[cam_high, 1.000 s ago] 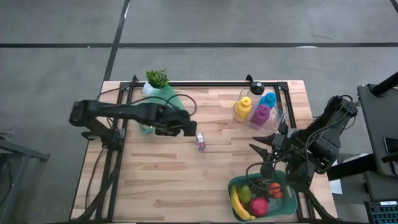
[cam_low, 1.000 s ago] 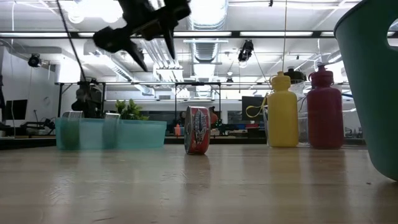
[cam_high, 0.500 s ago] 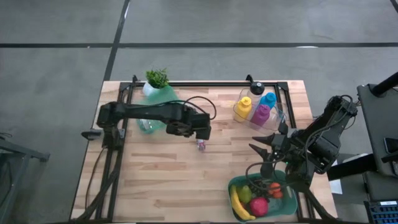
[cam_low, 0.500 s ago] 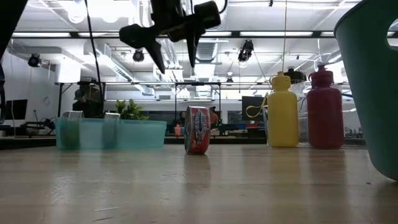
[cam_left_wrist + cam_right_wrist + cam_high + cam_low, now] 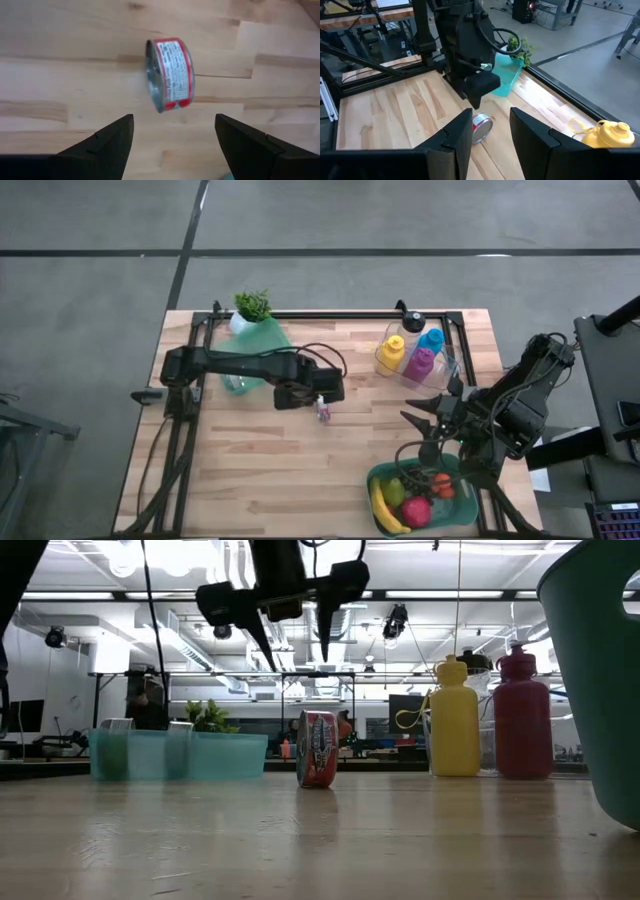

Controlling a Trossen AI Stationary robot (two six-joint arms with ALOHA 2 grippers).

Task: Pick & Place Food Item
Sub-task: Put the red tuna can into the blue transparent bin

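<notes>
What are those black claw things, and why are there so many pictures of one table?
They are two robot arms, each ending in a two-finger pincer. Four cameras watch at once: one from above, one at table height, one on each wrist. The left gripper hangs open above a small tin can lying on its edge on the wooden table, holding nothing. The right gripper waits near a green basket of fruit. Coloured bottles, a teal tub and a little plant are there too.
</notes>
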